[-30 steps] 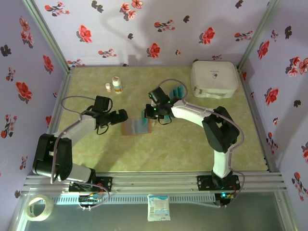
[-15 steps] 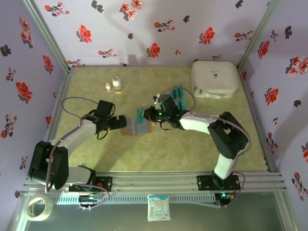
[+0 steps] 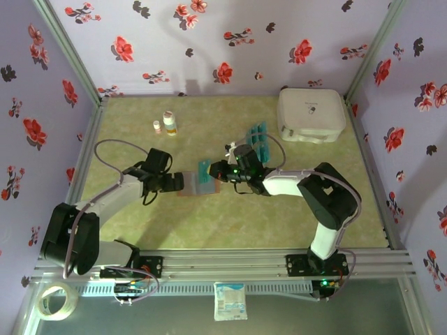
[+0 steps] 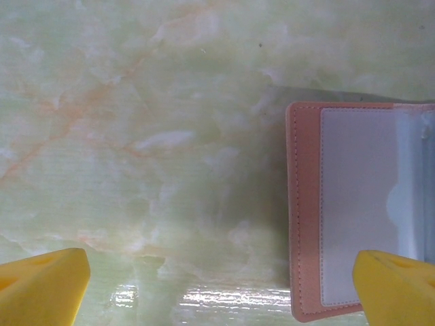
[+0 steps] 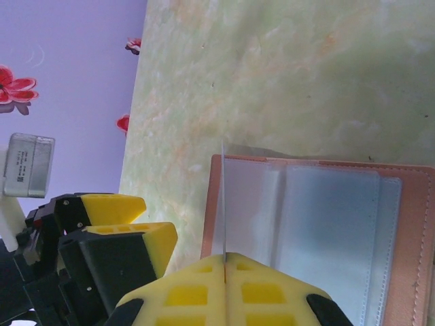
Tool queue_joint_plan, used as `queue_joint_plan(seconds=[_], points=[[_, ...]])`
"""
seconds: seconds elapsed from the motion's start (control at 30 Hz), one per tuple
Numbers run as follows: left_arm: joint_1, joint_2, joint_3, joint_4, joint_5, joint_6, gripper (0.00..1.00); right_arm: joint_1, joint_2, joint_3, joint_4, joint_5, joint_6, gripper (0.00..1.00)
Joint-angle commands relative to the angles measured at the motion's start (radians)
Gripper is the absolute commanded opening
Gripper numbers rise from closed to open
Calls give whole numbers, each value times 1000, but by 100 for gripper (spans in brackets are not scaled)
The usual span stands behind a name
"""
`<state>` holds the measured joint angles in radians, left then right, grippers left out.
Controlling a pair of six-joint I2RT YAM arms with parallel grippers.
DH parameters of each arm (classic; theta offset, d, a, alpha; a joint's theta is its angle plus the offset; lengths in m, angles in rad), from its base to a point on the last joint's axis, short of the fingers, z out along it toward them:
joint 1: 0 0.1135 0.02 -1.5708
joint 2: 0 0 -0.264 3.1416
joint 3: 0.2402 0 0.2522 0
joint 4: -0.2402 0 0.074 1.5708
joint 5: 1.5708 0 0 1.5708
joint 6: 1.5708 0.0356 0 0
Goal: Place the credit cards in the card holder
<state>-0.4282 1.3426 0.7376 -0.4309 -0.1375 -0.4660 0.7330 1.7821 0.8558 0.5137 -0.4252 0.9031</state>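
The card holder (image 3: pixel 198 187) lies open on the table, brown rim up, with its greyish pockets (image 5: pixel 329 224) showing. My right gripper (image 3: pixel 215 169) is shut on one teal credit card (image 3: pixel 203 172). In the right wrist view that card (image 5: pixel 223 197) stands edge-on over the holder's left page, pinched between the shut fingers (image 5: pixel 204 285). My left gripper (image 3: pixel 175 183) is open at the holder's left edge. One yellow finger is over bare table, and the other finger overlaps the holder (image 4: pixel 306 210). More credit cards (image 3: pixel 258 141) stand in a rack farther back.
A large white rounded case (image 3: pixel 311 115) sits at the back right. Two small bottles (image 3: pixel 169 123) stand at the back left. Flowered walls enclose the green marbled table (image 3: pixel 230 223). A tape roll (image 3: pixel 57 301) lies outside by the front rail.
My right gripper has stayed over the holder with the card. My left gripper has slid nearer to the holder's left edge.
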Motion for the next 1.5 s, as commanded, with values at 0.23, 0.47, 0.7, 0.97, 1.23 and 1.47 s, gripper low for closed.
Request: queue_joint_plan(seconds=[0.23,0.47,0.7,0.97,1.23,1.47], points=[[-30,51,11,24,-33,25,100,-1,82,7,88,-38,36,0],[-55,78,19,49,-33,17,100,0,124,25,96,-53,46,0],[-63,116,-5,74,-34,6,100,-9,153,30,97,-67,45,0],[-62,130,-29,84,-54,-2,100,-46,137,-29,116,-69,44,0],[-61,143,-15,53,-88,-35,100,-58,160,-68,149,-66,58,0],[-59,155,-12,32,-88,-77,100,-73,165,-98,195,-68,85,0]])
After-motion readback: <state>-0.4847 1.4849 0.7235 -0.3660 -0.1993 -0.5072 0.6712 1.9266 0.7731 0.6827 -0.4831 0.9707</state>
